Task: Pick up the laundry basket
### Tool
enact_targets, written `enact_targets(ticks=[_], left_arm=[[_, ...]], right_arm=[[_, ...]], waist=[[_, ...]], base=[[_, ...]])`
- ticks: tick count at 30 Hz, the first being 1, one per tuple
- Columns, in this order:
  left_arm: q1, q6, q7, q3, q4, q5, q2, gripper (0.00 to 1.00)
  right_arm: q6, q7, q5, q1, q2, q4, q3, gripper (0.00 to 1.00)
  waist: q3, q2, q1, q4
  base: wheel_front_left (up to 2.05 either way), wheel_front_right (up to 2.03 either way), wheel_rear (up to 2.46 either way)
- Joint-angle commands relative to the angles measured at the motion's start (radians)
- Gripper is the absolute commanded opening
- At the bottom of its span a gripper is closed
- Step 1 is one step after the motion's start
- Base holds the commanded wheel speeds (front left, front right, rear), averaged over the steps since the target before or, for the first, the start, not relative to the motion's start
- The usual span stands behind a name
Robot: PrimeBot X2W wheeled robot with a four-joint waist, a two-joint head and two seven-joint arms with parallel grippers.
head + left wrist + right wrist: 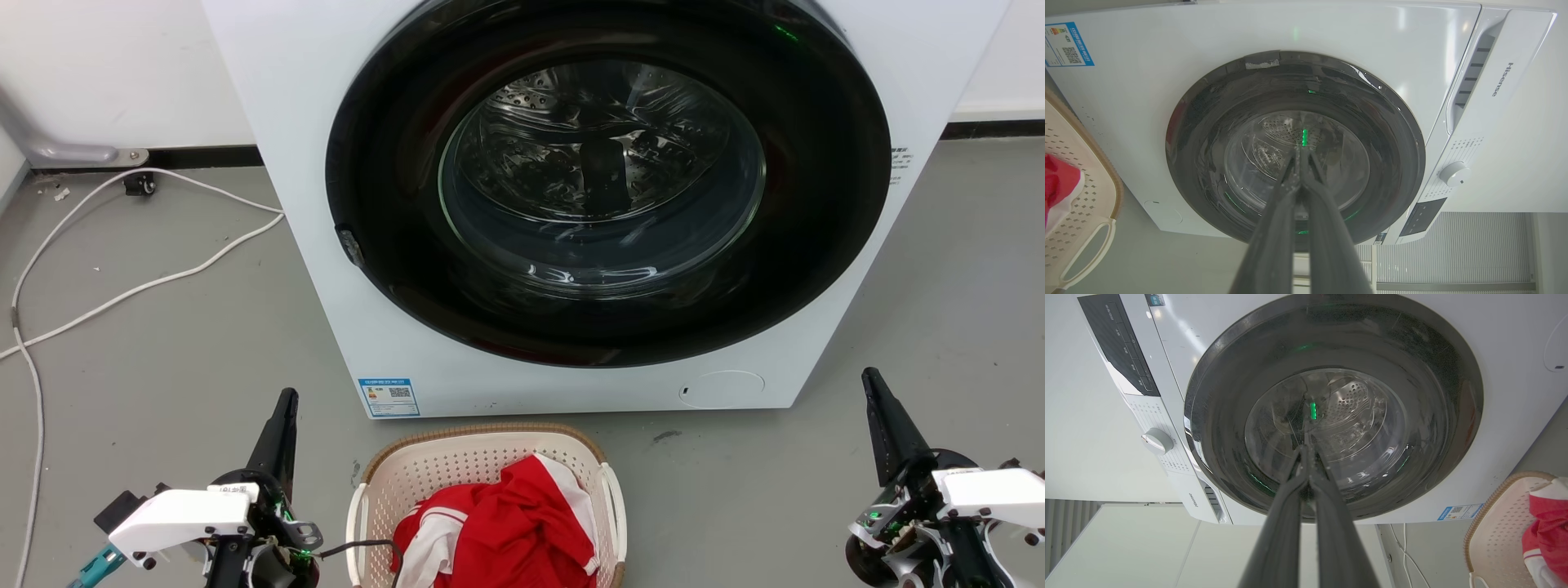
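Note:
The laundry basket (457, 465) sits on the floor at the bottom centre, cream-white and perforated with a brown woven rim and white loop handles, holding red and white clothes (506, 531). My left gripper (285, 402) stands to its left, fingers together and empty. My right gripper (870, 380) is well off to the basket's right, also shut and empty. In the left wrist view the basket (1081, 171) lies at the left edge beside the closed gripper (1299, 152). The right wrist view has the basket (1498, 522) at the lower right and the gripper (1305, 449) shut.
A white front-loading washing machine (310, 122) with a dark round door (608, 188) stands just behind the basket. White cables (147, 282) trail over the grey floor at the left. Bare floor lies either side of the basket.

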Motion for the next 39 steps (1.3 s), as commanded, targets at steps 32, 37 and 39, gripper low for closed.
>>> enact_targets(ticks=[32, 37, 39], left_arm=[[0.017, 0.0, -0.009, -0.008, 0.015, 0.002, -0.003, 1.0], [0.019, 0.0, -0.035, -0.013, -0.002, 0.033, -0.003, 1.0], [0.018, 0.0, -0.045, -0.013, -0.009, 0.062, -0.002, 1.0]], right_arm=[[0.0, -0.008, -0.005, 0.018, 0.001, 0.019, 0.005, 1.0], [0.0, -0.034, -0.044, 0.02, 0.001, 0.013, 0.007, 1.0], [0.0, -0.044, -0.08, 0.019, 0.001, 0.006, 0.004, 1.0]], waist=[[0.0, -0.0001, 0.0002, 0.0], [0.002, -0.0001, 0.0002, 0.0], [0.002, -0.0001, 0.0002, 0.0]], base=[[0.0, 0.0, 0.0], [0.0, 0.0, 0.0], [0.0, 0.0, 0.0]])
